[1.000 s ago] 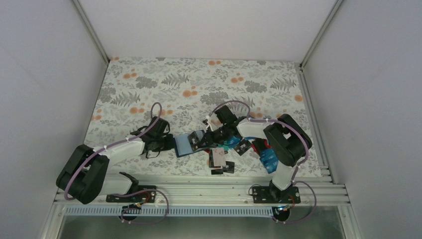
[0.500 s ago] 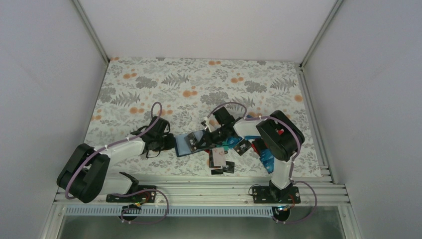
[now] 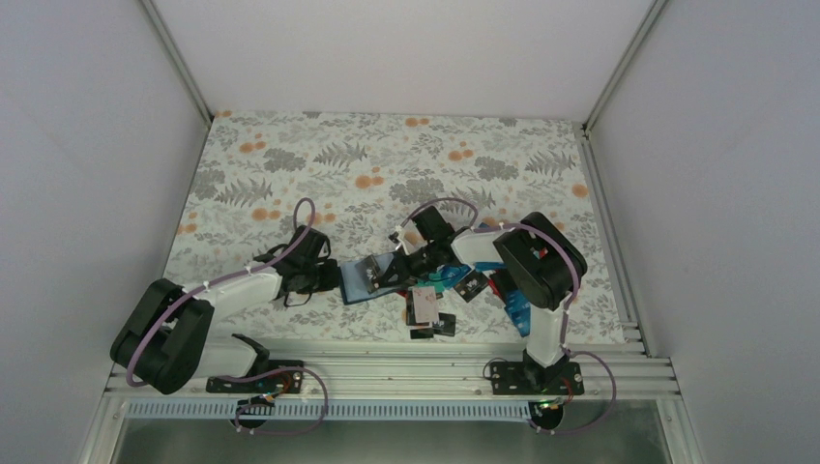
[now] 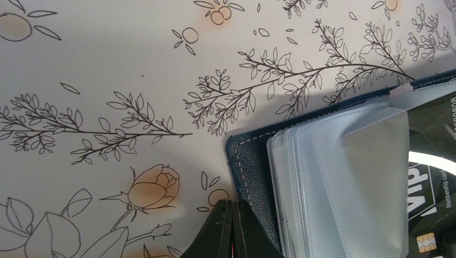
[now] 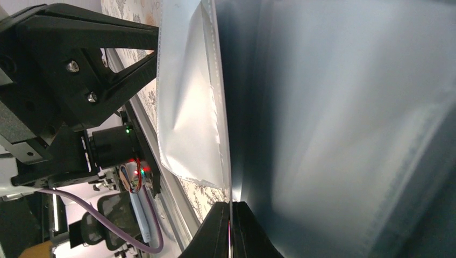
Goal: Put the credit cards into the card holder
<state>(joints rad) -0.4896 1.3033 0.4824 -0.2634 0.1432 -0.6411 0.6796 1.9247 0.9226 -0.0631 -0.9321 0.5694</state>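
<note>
Card holder (image 3: 370,278) lies open on the tabletop (image 3: 290,164), left hand (image 3: 327,278) closed at its navy edge, right hand (image 3: 399,274) pinching a clear sleeve (image 5: 191,107). The left wrist and top views show a black card (image 4: 433,156) inside; credit cards (image 3: 423,305) lie beside it.

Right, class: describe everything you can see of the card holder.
The card holder sits open on the floral table between the arms. Its cover is dark navy, leather-like, with pale stitching along the edge. Inside is a stack of clear plastic sleeves; a black card with a gold chip shows through one. The left gripper pinches the cover's edge, the right gripper a sleeve.
</note>
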